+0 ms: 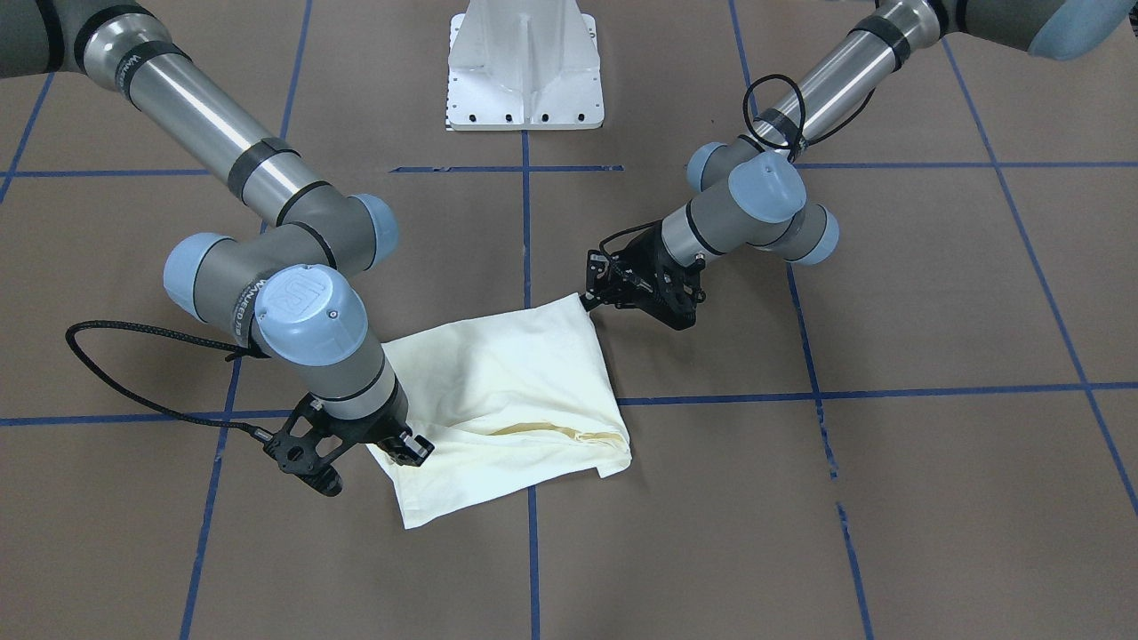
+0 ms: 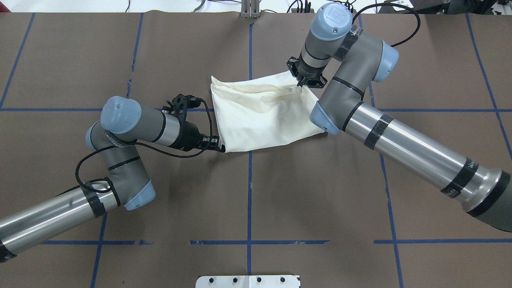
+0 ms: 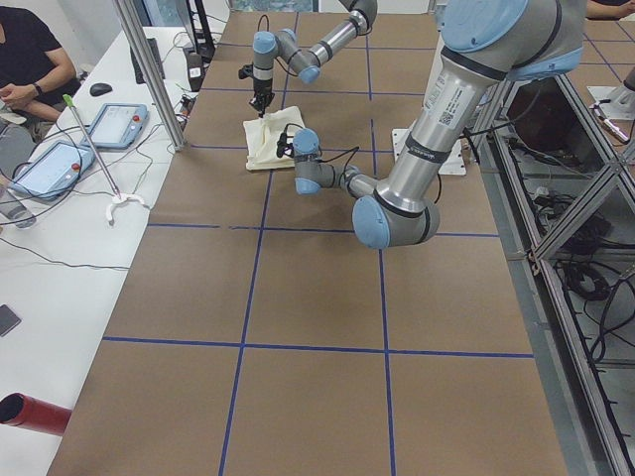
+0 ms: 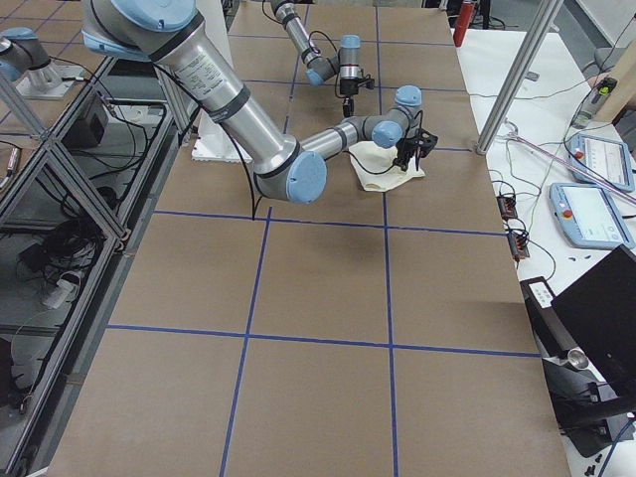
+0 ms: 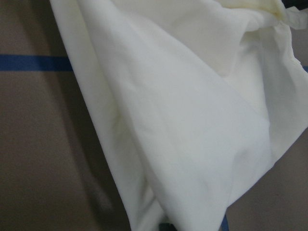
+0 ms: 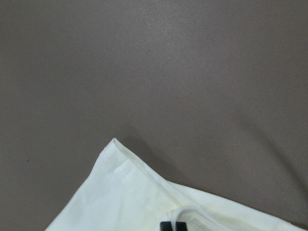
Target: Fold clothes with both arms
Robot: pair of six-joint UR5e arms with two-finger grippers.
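Note:
The cream-white shirt lies folded, plain side up, near the table's middle; it also shows in the overhead view. The cat print is hidden. My left gripper is shut on the shirt's corner nearest the robot, low over the table. In the left wrist view the cloth fills much of the frame. My right gripper points down at the far edge and is shut on a pinch of hem. In the right wrist view its fingertips sit close together on the shirt's hem.
The table is covered in brown paper with blue tape lines. The white pedestal base stands at the robot's side. Beyond the far edge is a white bench with tablets and a seated person.

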